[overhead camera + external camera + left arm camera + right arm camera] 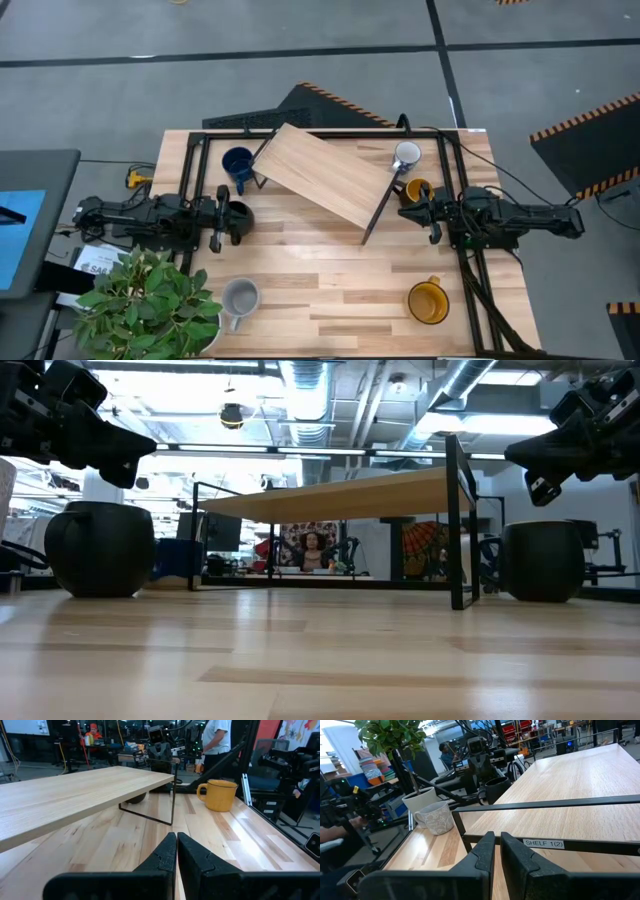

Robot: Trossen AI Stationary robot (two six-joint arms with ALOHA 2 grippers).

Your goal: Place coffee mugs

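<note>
Six mugs stand upright on the wooden table [330,300]. The black mug [238,215] [100,550] sits under my left gripper [226,216] [176,851], which hangs shut above it without touching. A mug black outside and yellow-orange inside [417,190] [543,560] stands just beyond my right gripper [430,212] [497,849], which is also shut and raised. The dark blue mug [238,163] and the white mug [406,155] stand at the far side. The light grey mug [240,298] [436,817] and the yellow-orange mug [428,302] [219,795] stand near the near edge.
A wooden shelf board on thin black legs [330,175] [340,495] lies askew across the table's middle, inside a black metal frame [445,135]. A potted plant [150,300] stands at the near left corner. Bare tabletop lies between the two near mugs.
</note>
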